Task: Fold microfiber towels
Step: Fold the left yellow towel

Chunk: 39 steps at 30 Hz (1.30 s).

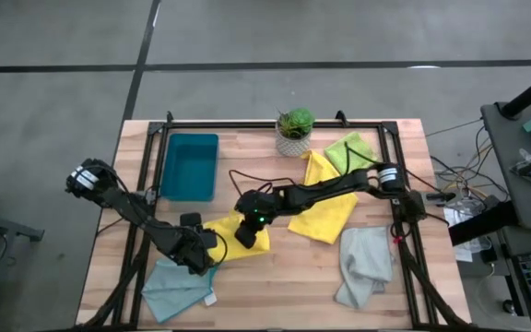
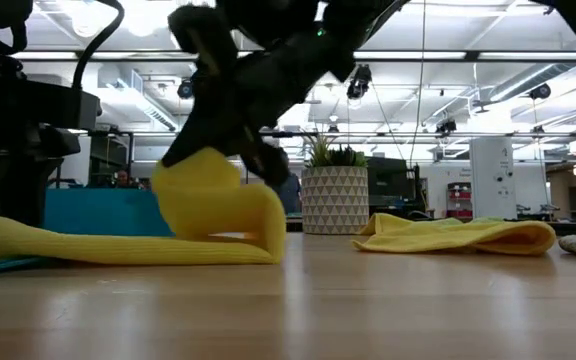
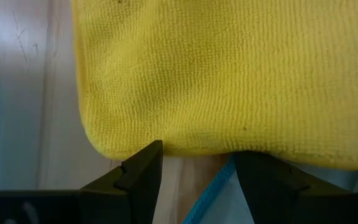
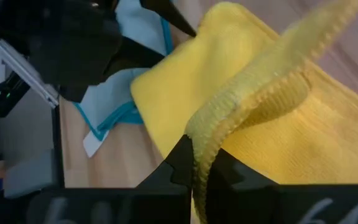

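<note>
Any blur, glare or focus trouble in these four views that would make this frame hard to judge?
Low view: ceiling lights glare bright, the right pincer shows as a dark, smeared silhouette against them, and the near tabletop is soft. Right wrist view: the pinched yellow towel edge sits close and blurry. Left wrist view: the towel weave is crisp. High view: evenly lit, shadows soft.

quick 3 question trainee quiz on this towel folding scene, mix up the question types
1. True or false: the right pincer is shut on an edge of the small yellow microfiber towel.
2. Which holds nothing? A) left pincer B) right pincer
3. Fill in: the rigid dark teal plastic tray lies on the table's ___ side in the high view.

Key: 1 true; 2 A; 3 left
</note>
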Each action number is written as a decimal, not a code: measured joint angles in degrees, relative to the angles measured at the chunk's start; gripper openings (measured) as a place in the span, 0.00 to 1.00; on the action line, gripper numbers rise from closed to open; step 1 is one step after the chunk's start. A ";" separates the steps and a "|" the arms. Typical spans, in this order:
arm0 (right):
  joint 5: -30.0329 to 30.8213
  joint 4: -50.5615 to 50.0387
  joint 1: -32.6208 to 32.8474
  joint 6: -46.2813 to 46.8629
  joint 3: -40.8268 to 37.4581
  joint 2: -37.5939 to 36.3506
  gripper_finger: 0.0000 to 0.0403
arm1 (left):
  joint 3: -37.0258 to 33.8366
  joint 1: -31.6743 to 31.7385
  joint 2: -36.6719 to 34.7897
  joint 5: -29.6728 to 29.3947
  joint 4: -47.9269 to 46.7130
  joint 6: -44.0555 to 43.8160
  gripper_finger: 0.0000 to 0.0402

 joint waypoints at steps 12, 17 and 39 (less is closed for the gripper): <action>0.00 0.48 0.34 -4.38 8.57 7.01 0.04 | 0.00 0.00 -0.01 -0.15 0.23 0.00 0.46; -0.03 0.76 0.43 -4.94 10.04 8.42 0.13 | 0.00 0.00 -0.04 -0.17 0.38 -0.02 0.46; -0.64 8.26 3.64 -10.75 10.05 8.08 0.39 | 5.92 0.00 -8.63 1.48 -9.51 0.52 0.46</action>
